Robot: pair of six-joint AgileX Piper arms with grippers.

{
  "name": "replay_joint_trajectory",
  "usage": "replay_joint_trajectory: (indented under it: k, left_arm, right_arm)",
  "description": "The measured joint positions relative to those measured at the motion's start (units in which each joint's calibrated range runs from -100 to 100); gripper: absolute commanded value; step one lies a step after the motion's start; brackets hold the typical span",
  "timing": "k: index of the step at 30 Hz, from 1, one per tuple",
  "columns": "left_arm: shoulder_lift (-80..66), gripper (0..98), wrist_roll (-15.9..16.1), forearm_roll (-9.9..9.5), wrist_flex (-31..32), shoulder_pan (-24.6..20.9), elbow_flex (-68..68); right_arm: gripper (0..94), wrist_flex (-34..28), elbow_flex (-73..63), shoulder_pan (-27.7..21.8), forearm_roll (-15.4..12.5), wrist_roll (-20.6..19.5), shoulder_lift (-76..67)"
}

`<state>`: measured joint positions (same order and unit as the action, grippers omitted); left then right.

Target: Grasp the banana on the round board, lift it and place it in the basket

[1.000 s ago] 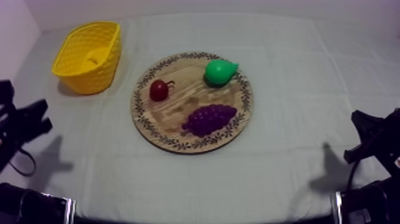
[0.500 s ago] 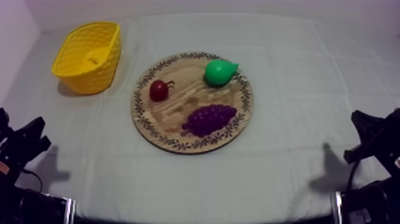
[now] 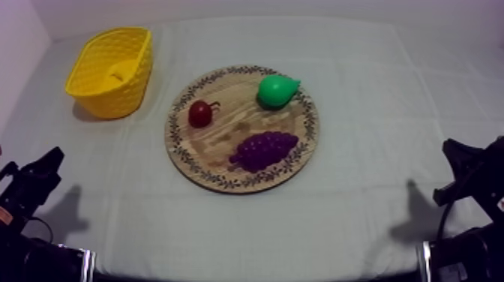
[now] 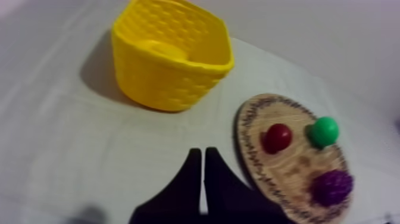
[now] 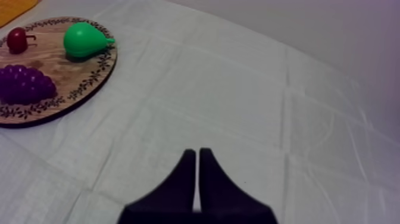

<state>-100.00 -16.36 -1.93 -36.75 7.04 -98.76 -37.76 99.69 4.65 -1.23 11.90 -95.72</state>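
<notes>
The yellow basket [image 3: 121, 102] stands at the far left of the table. Inside it lies a yellow curved shape, the banana [image 3: 118, 73], also seen from the left wrist as the banana [image 4: 162, 49] in the basket [image 4: 161, 86]. My left gripper [image 3: 51, 160] sits low at the left edge, well short of the basket; its own view has the left gripper [image 4: 199, 154] as a narrow shut wedge holding nothing. My right gripper [image 3: 452, 147] rests low at the right edge, and the right gripper [image 5: 194, 154] is likewise shut on nothing, over bare cloth.
The round wooden board [image 3: 225, 136] lies mid-table with a green pear [image 3: 276, 90], purple grapes [image 3: 262, 148] and a small red fruit [image 3: 200, 114] on it. Open cloth surrounds the board on all sides.
My left arm has drawn back and down toward the lower left edge. The right arm, the fruit, the board and the basket have stayed put.
</notes>
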Motion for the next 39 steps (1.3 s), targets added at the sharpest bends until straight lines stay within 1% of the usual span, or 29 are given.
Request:
replay_joint_trajectory:
  k: [4, 7, 9, 11, 14, 19, 22, 25, 39]
  left_arm:
    - [0.0, 0.1, -4.5, 0.0, 3.0, 1.8, -0.6]
    - [0.0, 0.1, -6.0, 0.0, 3.4, 2.0, -0.8]
    - [0.0, 0.1, -6.1, 0.0, 3.5, 2.1, -0.8]
    - [0.0, 0.1, -5.6, 0.0, 3.6, 2.1, -0.8]
    - [0.0, 0.1, -3.6, 0.0, 3.6, 2.1, -0.8]
    - [0.0, 0.1, 2.3, -0.05, 3.7, 2.1, -0.9]
    - [0.0, 0.1, 4.5, -0.05, 3.7, 2.1, -0.9]
    - [0.0, 0.1, 5.0, -0.05, 3.7, 2.1, -0.9]
    - [0.0, 0.1, 4.9, -0.05, 3.7, 2.1, -0.9]
  right_arm:
    - [0.2, 0.0, 0.0, 0.0, 0.0, 0.0, 0.0]
    - [0.2, 0.1, 0.0, 0.0, 0.0, 0.0, 0.0]
    - [0.2, 0.2, 0.0, 0.0, 0.0, 0.0, 0.0]
    - [0.2, 0.1, 0.0, 0.0, 0.0, 0.0, 0.0]
    - [0.2, 0.0, 0.0, 0.0, 0.0, 0.0, 0.0]
    - [0.2, 0.0, 0.0, 0.0, 0.0, 0.0, 0.0]
    - [0.2, 0.0, 0.0, 0.0, 0.0, 0.0, 0.0]
    - [0.2, 0.0, 0.0, 0.0, 0.0, 0.0, 0.0]
    - [0.2, 0.0, 0.0, 0.0, 0.0, 0.0, 0.0]
